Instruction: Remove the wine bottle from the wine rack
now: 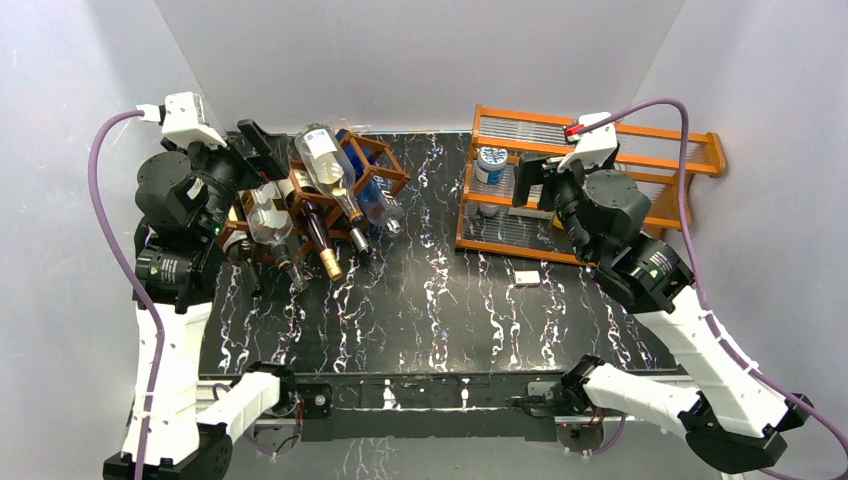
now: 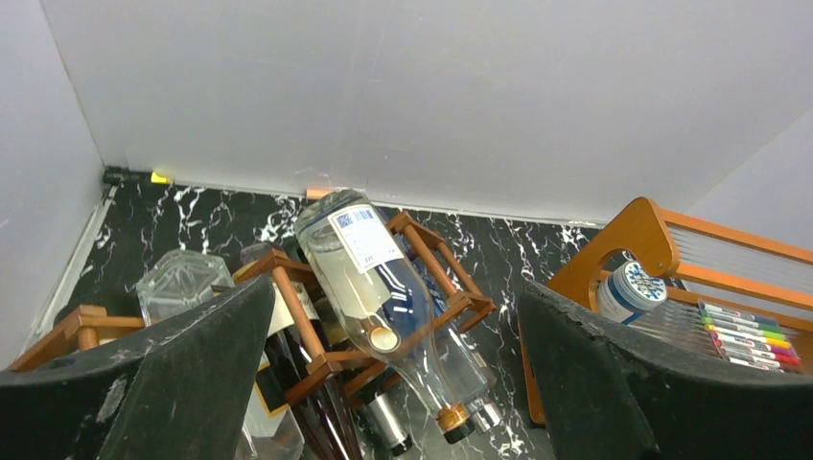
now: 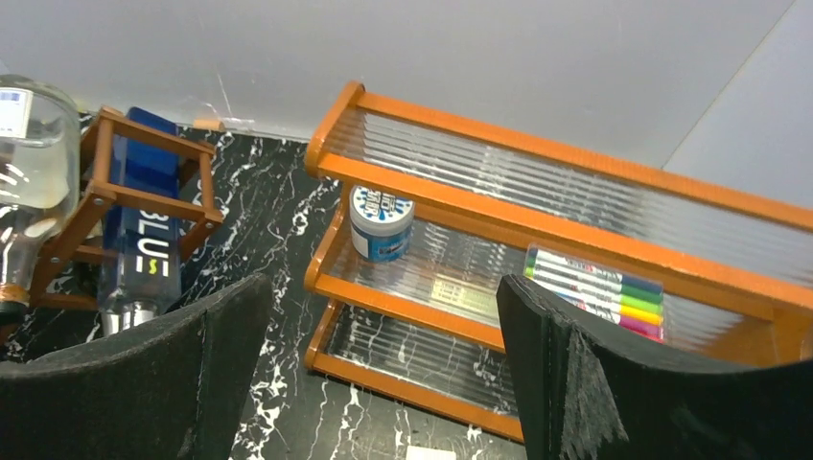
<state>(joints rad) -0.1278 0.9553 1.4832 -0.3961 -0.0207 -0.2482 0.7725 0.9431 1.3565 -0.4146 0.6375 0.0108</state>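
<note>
left tool (image 2: pixel 393 289): wide apart, empty, aimed so the clear wine bottle (image 2: pixel 369 278) lies straight ahead between its fingers (image 2: pixel 192 383), neck sloping toward it atop the wine rack (image 2: pixel 295 311) | right tool (image 3: pixel 383 283): wide apart too, idling, facing the orange shelf (image 3: pixel 331 129)

Table (image 1: pixel 430 300) is black marble pattern w/ thin white veins. Wine rack (image 2: pixel 429 261) is dark reddish-brown wood. Clear bottle (image 2: pixel 369 278) has white label w/ blue-ish code print. Blue bottle (image 3: pixel 144 220) carries white letters "BLUE". Dark bottle (image 1: pixel 322 240) ends in gold cap. Shelf unit (image 3: pixel 537 192) is bright orange, its shelves clear w/ fine ribbed lines. Jar (image 3: pixel 382 222) has white + blue lid. Markers (image 3: pixel 599 292) are multi-colour: blue, green, yellow, pink. Walls (image 2: pixel 431 96) are pale grey, cables (image 1: pixel 105 230) purple
</note>
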